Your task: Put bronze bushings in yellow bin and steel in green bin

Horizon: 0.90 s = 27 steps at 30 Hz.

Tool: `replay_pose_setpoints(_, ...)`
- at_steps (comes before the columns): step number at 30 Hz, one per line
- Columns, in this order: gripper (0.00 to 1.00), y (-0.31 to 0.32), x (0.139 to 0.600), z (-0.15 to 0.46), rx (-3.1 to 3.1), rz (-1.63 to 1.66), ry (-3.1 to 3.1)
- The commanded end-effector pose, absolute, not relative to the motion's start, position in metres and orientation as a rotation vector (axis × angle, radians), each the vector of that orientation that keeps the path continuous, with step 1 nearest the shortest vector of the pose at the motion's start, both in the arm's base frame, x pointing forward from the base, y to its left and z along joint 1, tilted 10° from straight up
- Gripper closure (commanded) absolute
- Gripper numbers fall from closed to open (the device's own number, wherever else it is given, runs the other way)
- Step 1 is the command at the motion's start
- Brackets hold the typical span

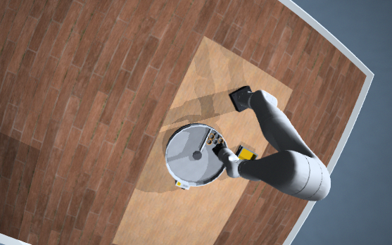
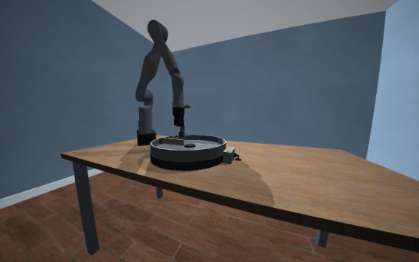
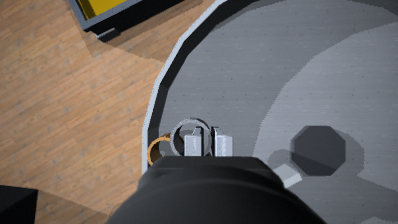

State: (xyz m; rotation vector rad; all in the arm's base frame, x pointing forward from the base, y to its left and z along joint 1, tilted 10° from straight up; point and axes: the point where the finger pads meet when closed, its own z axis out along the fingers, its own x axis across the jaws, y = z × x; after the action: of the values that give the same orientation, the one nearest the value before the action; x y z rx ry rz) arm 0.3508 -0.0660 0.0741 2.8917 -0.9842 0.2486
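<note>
plain blue-walled room, brick-patterned floor (image 1: 84, 88) (image 2: 146, 226), wooden table (image 1: 175, 211) (image 2: 296, 181), robot arm (image 1: 281, 134) (image 2: 150, 68), lab-like

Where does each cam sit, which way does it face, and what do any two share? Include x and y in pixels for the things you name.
Top: high overhead, facing down; turntable (image 1: 182, 155) (image 2: 187, 154) (image 3: 225, 65), yellow bin (image 1: 246, 153) (image 3: 102, 6), whole arm (image 1: 284, 134) (image 2: 147, 69) from base to gripper (image 1: 216, 148) (image 2: 182, 136) (image 3: 207, 137).
Exterior: off the table's side, slightly above its top, facing across turntable to arm; whole arm shows.
Wrist: on the arm by the gripper, looking past its fingers at turntable; dark housing and fingertips show.
Shared: top and wrist both show the yellow bin.
</note>
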Motion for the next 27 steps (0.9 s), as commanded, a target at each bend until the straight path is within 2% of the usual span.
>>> replay_pose_setpoints(1,1.00,-0.0663,0.3510,0.0757,2.891,0.252,-0.986)
replay_pose_setpoints(27,1.00,-0.0653,0.3500,0.0840,2.891,0.252,-0.986)
